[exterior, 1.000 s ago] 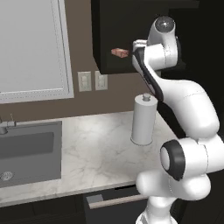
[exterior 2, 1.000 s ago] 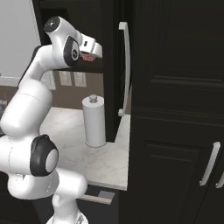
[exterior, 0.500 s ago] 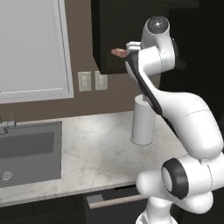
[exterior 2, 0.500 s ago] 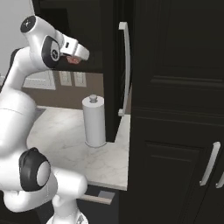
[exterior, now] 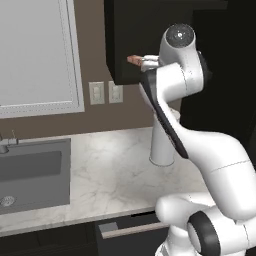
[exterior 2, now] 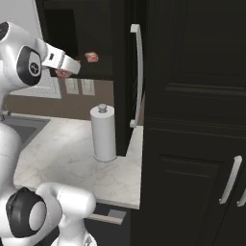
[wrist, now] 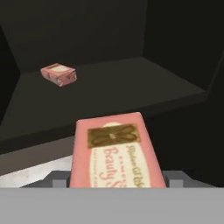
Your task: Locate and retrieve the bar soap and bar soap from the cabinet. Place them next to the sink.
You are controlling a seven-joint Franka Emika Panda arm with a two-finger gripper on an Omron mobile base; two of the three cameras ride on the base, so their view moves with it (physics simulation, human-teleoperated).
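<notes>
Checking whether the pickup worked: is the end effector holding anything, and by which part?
Yes. The end effector holds one bar soap by its near end, the far end pointing toward the cabinet. The second bar soap lies on the shelf.

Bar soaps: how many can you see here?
2. One bar soap is held in the gripper, just outside the cabinet; the other bar soap lies on the cabinet shelf, at the back.

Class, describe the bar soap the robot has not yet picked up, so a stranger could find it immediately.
Look inside the black cabinet, on its flat shelf. The bar soap lies alone towards the back, apart from the identical bar held out in front at the pincer.
</notes>
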